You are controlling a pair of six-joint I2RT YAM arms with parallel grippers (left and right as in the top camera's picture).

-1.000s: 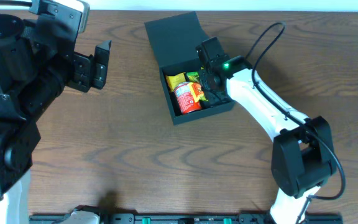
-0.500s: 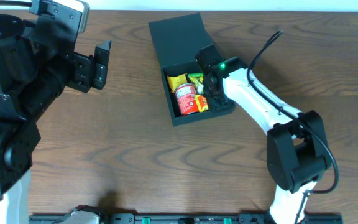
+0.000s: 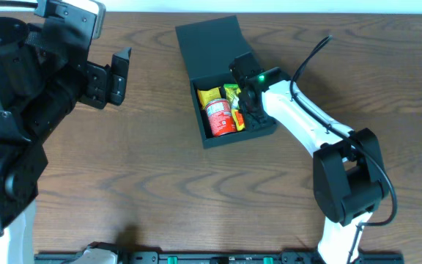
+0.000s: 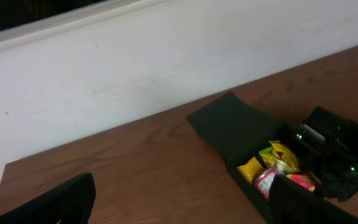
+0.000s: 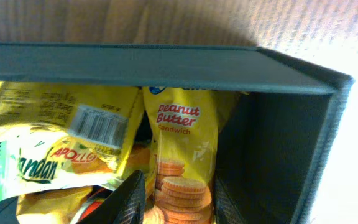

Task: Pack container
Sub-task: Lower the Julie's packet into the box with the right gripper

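Shifted since the earlier view: right arm's elbow drawn a little inward, right tool [image 5: 179, 204] sunk deeper into the container [image 3: 207, 45], green packet [image 3: 231, 93] nudged.

- Container: dark teal box, lid flap thrown back, upper middle of the desk [image 3: 160, 183]. Contents: red can [image 3: 220, 117], yellow packet [image 3: 209, 95], green packet, peanut-butter sandwich packet [image 5: 182, 149].
- Right tool: inside the box, fingers flanking the sandwich packet; whether they press it or stand free cannot be told.
- Left tool [image 3: 121, 77]: fingers spread wide, nothing between them, well apart from the box on its left.

Step in hand, as judged: seating the sandwich packet among the other goods.
- Settle it low, flat against its neighbours, below the rim, so the flap can fold over.
- Let go only once it rests; withdraw straight up.

Edges and room:
- Side wall [image 5: 284, 143] stands just beside the packet; far wall close behind. Sideways travel risks dragging the box.
- Desk is bare to the front and left: ample room for retreat.
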